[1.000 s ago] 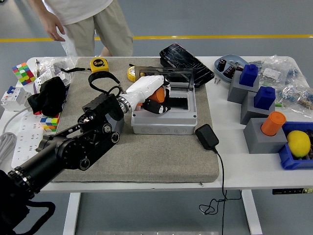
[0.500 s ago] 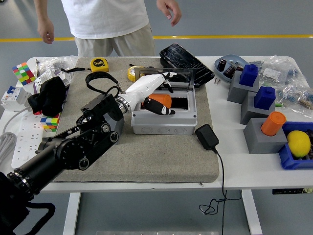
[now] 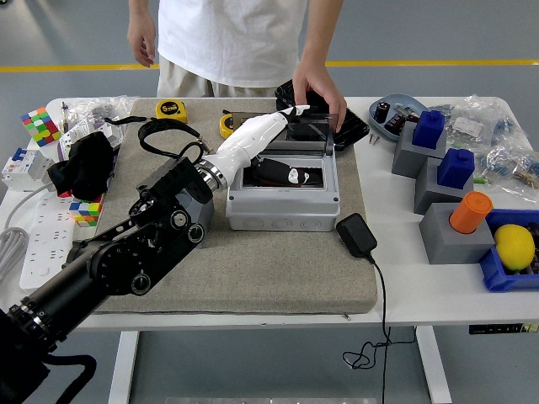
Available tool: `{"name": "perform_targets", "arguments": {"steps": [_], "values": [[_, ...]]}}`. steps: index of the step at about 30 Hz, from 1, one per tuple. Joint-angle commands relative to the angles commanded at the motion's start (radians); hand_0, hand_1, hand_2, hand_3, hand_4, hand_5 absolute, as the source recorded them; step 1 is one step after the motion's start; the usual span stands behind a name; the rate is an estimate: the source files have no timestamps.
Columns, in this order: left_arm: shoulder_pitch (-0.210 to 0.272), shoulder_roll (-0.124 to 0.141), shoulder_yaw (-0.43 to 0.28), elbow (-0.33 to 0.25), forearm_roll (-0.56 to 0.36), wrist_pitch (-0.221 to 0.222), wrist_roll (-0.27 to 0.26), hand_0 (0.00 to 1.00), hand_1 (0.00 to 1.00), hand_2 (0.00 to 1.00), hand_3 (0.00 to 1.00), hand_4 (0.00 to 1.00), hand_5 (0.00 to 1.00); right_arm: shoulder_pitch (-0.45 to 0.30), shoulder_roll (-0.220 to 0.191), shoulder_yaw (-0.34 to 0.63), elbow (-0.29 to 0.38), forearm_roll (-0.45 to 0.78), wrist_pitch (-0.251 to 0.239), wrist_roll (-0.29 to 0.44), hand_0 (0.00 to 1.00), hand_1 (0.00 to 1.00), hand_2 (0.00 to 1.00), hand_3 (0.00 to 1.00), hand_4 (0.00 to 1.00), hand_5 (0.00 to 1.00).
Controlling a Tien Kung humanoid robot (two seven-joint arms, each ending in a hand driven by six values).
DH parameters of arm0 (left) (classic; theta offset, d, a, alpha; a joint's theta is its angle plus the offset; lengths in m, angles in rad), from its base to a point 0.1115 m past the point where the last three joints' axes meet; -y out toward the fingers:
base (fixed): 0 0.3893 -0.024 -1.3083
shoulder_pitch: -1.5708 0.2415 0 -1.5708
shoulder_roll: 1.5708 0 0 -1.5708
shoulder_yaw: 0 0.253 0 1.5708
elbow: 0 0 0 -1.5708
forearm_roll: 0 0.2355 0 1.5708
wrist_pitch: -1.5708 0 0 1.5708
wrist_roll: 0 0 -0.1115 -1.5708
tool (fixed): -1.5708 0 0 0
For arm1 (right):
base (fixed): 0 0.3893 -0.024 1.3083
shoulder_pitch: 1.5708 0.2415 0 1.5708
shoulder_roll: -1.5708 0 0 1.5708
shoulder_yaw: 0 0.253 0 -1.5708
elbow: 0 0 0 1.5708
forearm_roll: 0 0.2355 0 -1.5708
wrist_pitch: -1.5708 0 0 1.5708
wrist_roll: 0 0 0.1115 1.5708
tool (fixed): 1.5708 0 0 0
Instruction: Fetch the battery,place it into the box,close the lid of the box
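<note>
One arm is in your view, the left, reaching from the lower left over the grey mat [image 3: 253, 269] to the box [image 3: 282, 198]. Your left hand [image 3: 282, 143] lies across the box's open top, its white back toward the camera and its fingers [image 3: 295, 177] loosely spread, gripping nothing; the upper fingertips reach the clear lid [image 3: 312, 130], which stands raised at the box's far edge. You cannot make out the battery clearly: only dark shapes with a little white show inside the box, under the hand. A person stands beyond the box at the tabletop's [image 3: 421, 295] far side, and the person's hand [image 3: 318, 84] rests on the top edge of the lid, just beside your fingertips. Right of the box, near its front corner, a black charger [image 3: 356, 235] lies at the mat's edge. Far of the box lies a package wrapped in shiny black plastic, partly behind the lid.
</note>
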Motion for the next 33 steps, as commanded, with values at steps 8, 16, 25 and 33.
{"name": "perform_targets", "arguments": {"steps": [8,16,25,33], "values": [[-0.02,0.0,-0.095,0.019,0.023,0.0,-0.02,0.826,0.838,0.829,0.859,0.998,0.326,0.003,0.0,-0.018,0.0,0.014,0.001,0.005,0.767,0.72,0.731,0.75,0.998,0.54],[-0.036,0.0,-0.087,0.065,0.059,-0.035,0.036,0.826,0.843,0.828,0.855,0.998,0.325,0.003,-0.002,-0.018,0.0,0.015,0.001,0.003,0.765,0.72,0.732,0.749,0.998,0.539],[-0.035,0.0,-0.023,0.03,0.069,-0.139,0.171,0.795,0.822,0.796,0.839,0.998,0.354,0.0,-0.006,-0.02,0.0,0.018,0.002,0.006,0.767,0.72,0.731,0.75,0.998,0.54],[0.009,0.0,0.004,-0.093,0.04,-0.234,0.297,0.754,0.794,0.773,0.836,0.998,0.368,-0.008,-0.007,-0.011,0.0,0.013,0.002,0.006,0.766,0.72,0.731,0.749,0.998,0.541]]}}
